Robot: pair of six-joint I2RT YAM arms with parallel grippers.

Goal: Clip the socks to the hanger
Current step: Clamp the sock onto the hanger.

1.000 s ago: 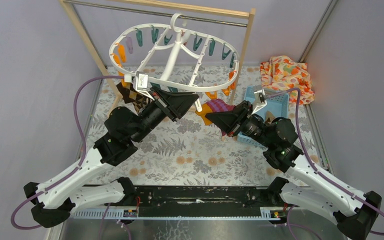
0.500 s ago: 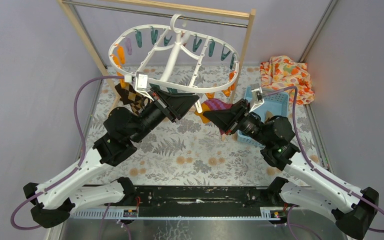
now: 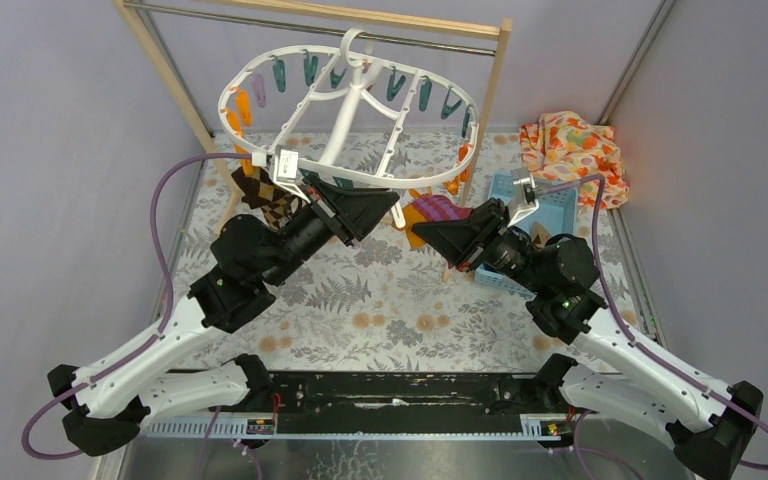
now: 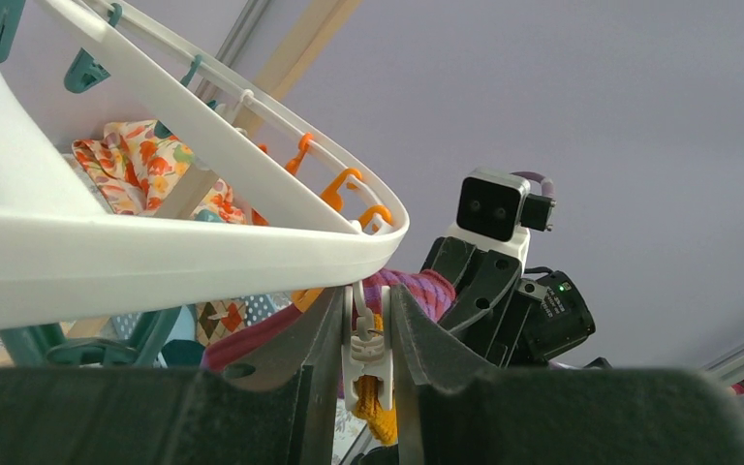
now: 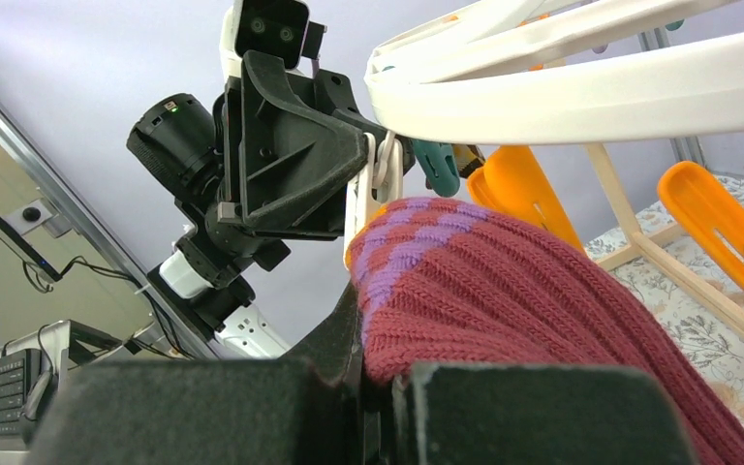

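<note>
The white oval hanger (image 3: 380, 182) hangs from the metal rod. My left gripper (image 3: 395, 203) is shut on a white peg (image 4: 366, 354) dangling from its front rim (image 4: 155, 252). The orange toe (image 4: 380, 412) of the magenta-purple striped sock (image 3: 436, 211) sits in that peg's mouth. My right gripper (image 3: 417, 233) is shut on this sock (image 5: 523, 291) just below the rim (image 5: 591, 92), facing the left gripper (image 5: 291, 165). The dark brown checked sock (image 3: 265, 196) hangs under the hanger's left front rim.
The wooden rail rack (image 3: 490, 95) frames the hanger. A blue basket (image 3: 556, 212) stands behind my right arm, and an orange floral cloth (image 3: 572, 148) lies at the back right. Orange pegs (image 5: 518, 189) and teal pegs (image 3: 423, 95) dangle from the rim.
My right gripper rose slightly, with the striped sock in it. My left gripper stayed on the white peg. The hanger swayed a little.
</note>
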